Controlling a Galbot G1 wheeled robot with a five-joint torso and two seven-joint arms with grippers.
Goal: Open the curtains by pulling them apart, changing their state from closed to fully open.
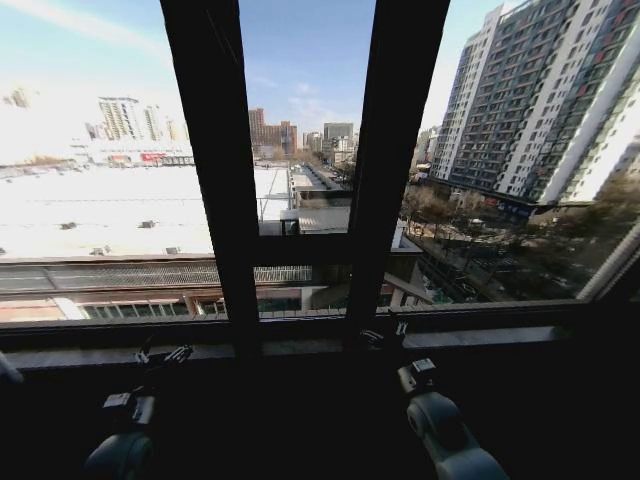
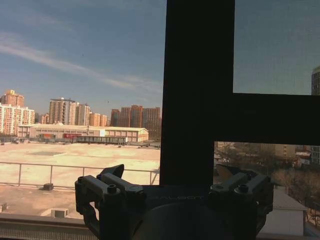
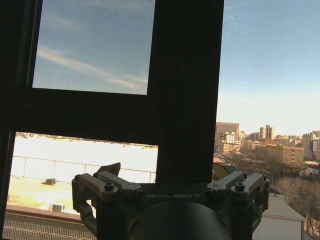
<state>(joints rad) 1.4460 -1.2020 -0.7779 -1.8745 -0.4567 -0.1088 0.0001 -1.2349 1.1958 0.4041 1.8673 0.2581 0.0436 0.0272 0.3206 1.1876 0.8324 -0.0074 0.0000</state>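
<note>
Facing bare window, dark frame bars (image 1: 385,150) uncovered; no curtain fabric across glass, so panels judged already drawn aside. Left gripper (image 1: 160,357) and right gripper (image 1: 385,335) low by sill (image 1: 500,335), both spread wide, empty. Best: keep arms clear of frame.

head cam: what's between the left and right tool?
Nothing: bare dark stretch below the window sill separates the left tool from the right tool, head view.
</note>
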